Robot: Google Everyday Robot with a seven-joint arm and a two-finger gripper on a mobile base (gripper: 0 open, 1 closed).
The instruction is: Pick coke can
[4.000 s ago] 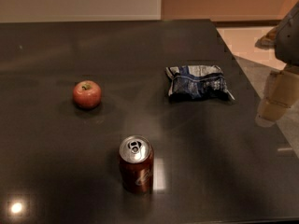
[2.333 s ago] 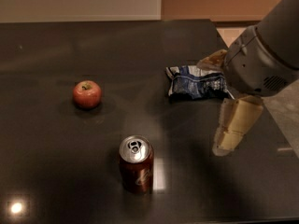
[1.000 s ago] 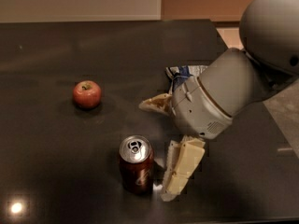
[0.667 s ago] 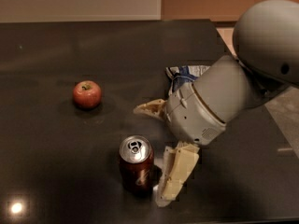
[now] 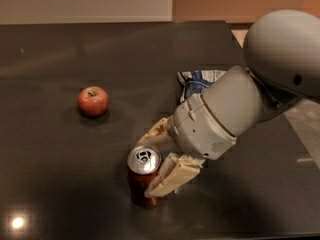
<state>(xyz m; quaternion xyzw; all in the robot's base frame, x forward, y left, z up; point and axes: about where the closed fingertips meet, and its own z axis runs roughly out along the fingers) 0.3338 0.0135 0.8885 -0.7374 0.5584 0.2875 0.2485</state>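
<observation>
The coke can [image 5: 141,170], dark red with a silver top and pull tab, stands upright on the dark table [image 5: 60,84] near its front. My gripper [image 5: 149,163] has come in from the right and straddles the can. One tan finger [image 5: 154,132] lies behind the can and the other finger [image 5: 171,178] in front, against its right side. The jaws are spread, with the can between them, still standing on the table. The grey wrist [image 5: 220,116] hides part of the table behind.
A red apple [image 5: 93,101] sits to the left of the can, further back. A blue and white chip bag [image 5: 197,80] lies behind the arm, partly hidden by it. The table's right edge [image 5: 295,134] runs behind the arm.
The arm has swung in from the right edge to the can. In the last second the fingers have begun closing on either side of the can. The can has not moved.
</observation>
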